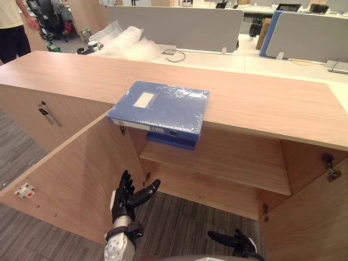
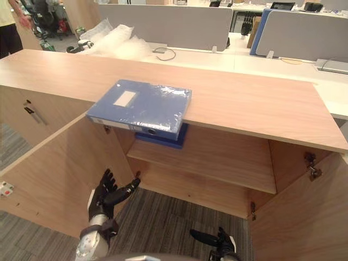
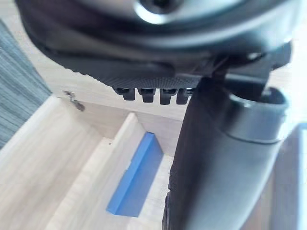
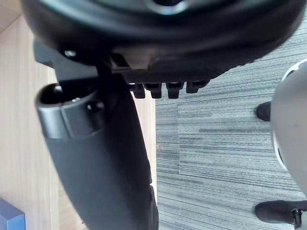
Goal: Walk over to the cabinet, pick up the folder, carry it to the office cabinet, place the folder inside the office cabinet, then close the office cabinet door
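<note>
Left hand (image 1: 125, 202) raised, right hand (image 1: 235, 243) low — fingers (image 1: 125, 180) straight.

Wooden cabinet top (image 1: 261, 95) — blue folder (image 1: 160, 109) at its front edge

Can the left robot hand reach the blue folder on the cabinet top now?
Probably yes: the open left robot hand is below the folder, which overhangs the cabinet top; nothing stands between them.

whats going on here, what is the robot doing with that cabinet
The robot faces an open wooden cabinet. A blue folder lies on its top, jutting over the front edge, and a second folder sits on the shelf inside. The left hand is raised, open, below the top folder, touching nothing; the right hand hangs low, open and empty.
</note>
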